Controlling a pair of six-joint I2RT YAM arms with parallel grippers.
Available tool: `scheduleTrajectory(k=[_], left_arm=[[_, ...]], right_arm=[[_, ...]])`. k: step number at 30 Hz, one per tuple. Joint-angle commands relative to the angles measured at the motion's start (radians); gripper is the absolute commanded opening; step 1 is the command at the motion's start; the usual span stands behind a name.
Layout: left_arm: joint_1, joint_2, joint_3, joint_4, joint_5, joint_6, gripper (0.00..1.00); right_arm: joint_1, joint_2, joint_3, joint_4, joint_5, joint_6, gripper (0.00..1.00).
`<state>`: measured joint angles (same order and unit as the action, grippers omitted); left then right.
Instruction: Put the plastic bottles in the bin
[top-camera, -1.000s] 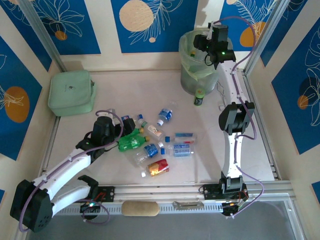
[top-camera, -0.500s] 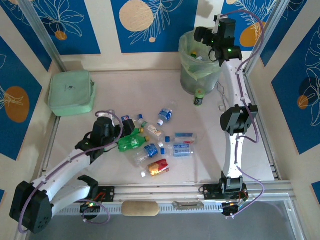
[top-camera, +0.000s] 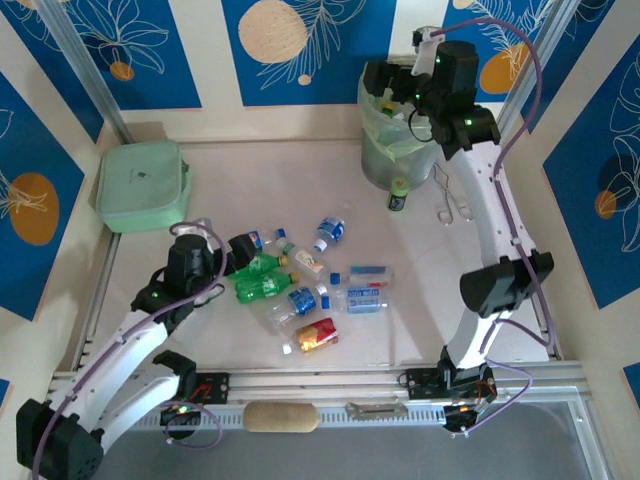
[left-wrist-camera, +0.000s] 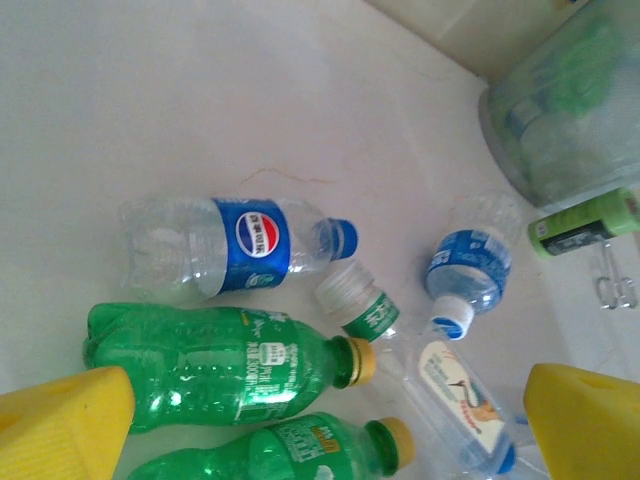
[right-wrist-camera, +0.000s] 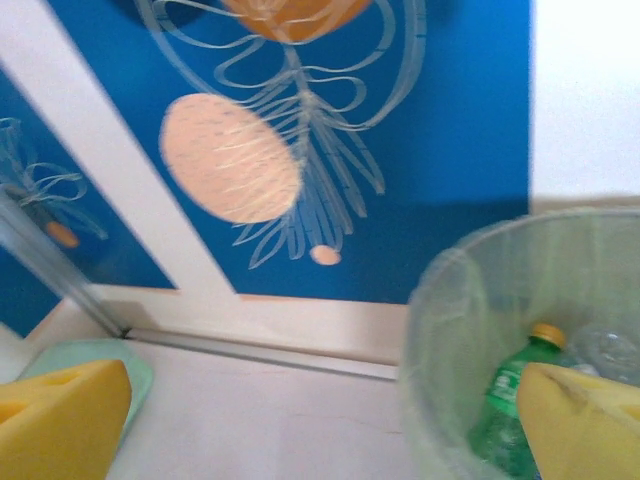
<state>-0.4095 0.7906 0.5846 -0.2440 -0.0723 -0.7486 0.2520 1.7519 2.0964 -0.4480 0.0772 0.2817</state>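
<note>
— Blue flowered walls all round, and a pale counter (top-camera: 300, 180). What are the arms doing?
— Right end effector (right-wrist-camera: 320, 420) hangs spread wide and empty over the bin (right-wrist-camera: 440, 300) in the far right corner. One green bottle (right-wrist-camera: 505, 410) sits inside it.
— And the left?
— Left end effector (left-wrist-camera: 325, 425) is wide too, gripping nothing, low above two green bottles (left-wrist-camera: 220, 365) at the left of the scatter. A blue-label bottle (left-wrist-camera: 240, 240) lies just beyond them, and more bottles (top-camera: 340, 290) lie mid-counter, well apart from the bin.
</note>
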Motion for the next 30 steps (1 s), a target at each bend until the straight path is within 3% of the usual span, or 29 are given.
scheduleTrajectory(k=[1,5,9,14,23,30], left_arm=[[0.011,-0.053,0.040,-0.115,-0.020,-0.016,1.00],[0.011,-0.117,0.043,-0.172,-0.070,0.012,1.00],[0.011,-0.116,0.105,-0.263,-0.130,0.091,1.00],[0.012,-0.087,0.133,-0.275,-0.164,0.120,1.00],[0.046,0.025,0.182,-0.281,-0.185,0.162,1.00],[0.104,0.049,0.151,-0.323,-0.231,0.117,1.00]], right_arm=[[0.044,-0.060,-0.122,0.075,0.000,-0.058,0.99],[0.062,-0.163,-0.343,0.127,0.039,-0.039,0.99],[0.040,-0.286,-0.589,0.222,-0.009,0.059,0.99],[0.034,-0.388,-0.769,0.238,-0.026,0.120,0.99],[0.046,-0.494,-0.938,0.235,-0.020,0.181,0.99],[0.087,-0.484,-0.980,0.236,-0.012,0.205,0.99]])
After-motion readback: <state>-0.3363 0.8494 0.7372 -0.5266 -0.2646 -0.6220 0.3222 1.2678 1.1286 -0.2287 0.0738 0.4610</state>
